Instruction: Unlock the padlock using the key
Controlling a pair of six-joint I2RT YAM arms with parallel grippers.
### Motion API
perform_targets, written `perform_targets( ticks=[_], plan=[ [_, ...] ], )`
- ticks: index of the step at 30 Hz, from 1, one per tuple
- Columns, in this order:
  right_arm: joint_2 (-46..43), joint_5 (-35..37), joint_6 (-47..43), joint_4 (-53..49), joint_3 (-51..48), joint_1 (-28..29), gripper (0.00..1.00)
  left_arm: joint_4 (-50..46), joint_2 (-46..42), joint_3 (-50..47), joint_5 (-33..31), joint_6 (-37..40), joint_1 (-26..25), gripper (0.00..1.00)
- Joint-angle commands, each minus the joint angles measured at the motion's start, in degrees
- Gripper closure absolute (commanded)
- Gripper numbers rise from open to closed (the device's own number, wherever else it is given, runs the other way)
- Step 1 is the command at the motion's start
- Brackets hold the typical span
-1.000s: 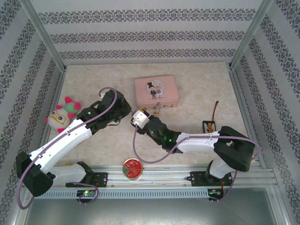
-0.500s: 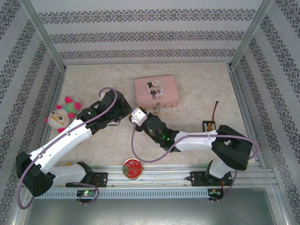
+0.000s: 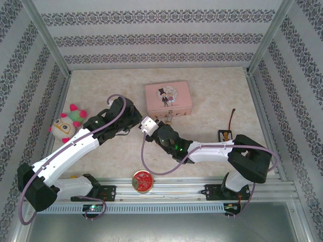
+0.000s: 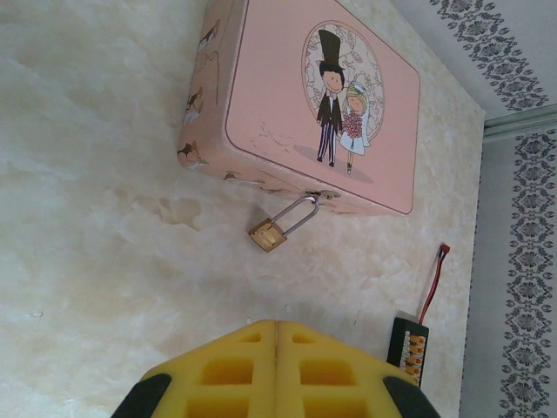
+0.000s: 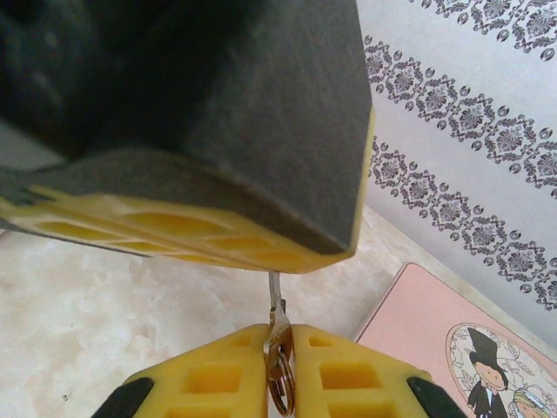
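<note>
At the far left of the table (image 3: 212, 91) a plush toy (image 3: 65, 125) lies by the wall. The left arm reaches over beside it. The left gripper (image 4: 277, 324) is clenched, its yellow fingers closed, and hovers over bare tabletop in front of the pink box (image 4: 322, 104). A round red tin (image 3: 143, 181) sits at the near edge between the two arm bases. Just right of the left gripper, the right gripper (image 5: 278, 329) is grasping the key (image 5: 276, 305). Its blade sticks up out of the pinched fingers and its ring is tucked between them. The tip comes up to the left gripper's yellow-and-black finger in the image, though I cannot tell whether they touch. The padlock (image 4: 268, 235) hangs from the hasp on the box's front. Its shackle is through the hasp and its brass body rests on the table, apart from both grippers. Farther right lie a small black board (image 4: 409, 344) and its red wire (image 4: 432, 283).
</note>
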Motion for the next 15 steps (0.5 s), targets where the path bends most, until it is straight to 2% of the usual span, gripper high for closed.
perform_targets(
  ticks=[1,5,10,11,15],
  plan=[
    [0.2,0.5,0.3,2.5,1.7,-0.5,0.91,-0.3,-1.1,-0.9,1.2,-2.7,-0.8,1.0],
    [-0.2,0.8,0.3,2.5,1.7,-0.5,0.99,-0.3,-0.9,-1.0,1.2,-2.9,-0.7,1.0],
    [-0.9,0.3,0.7,2.1,1.4,-0.5,1.0,0.0,-1.0,-1.3,1.4,-3.1,-0.7,1.0],
    [-1.1,0.2,0.8,1.9,1.3,-0.5,1.0,0.1,-1.1,-1.3,1.4,-3.2,-0.7,0.97],
    [-2.2,-1.0,1.7,-0.3,1.0,-0.5,1.0,1.6,-1.7,-1.9,1.5,-3.3,-0.6,0.72]
  ],
)
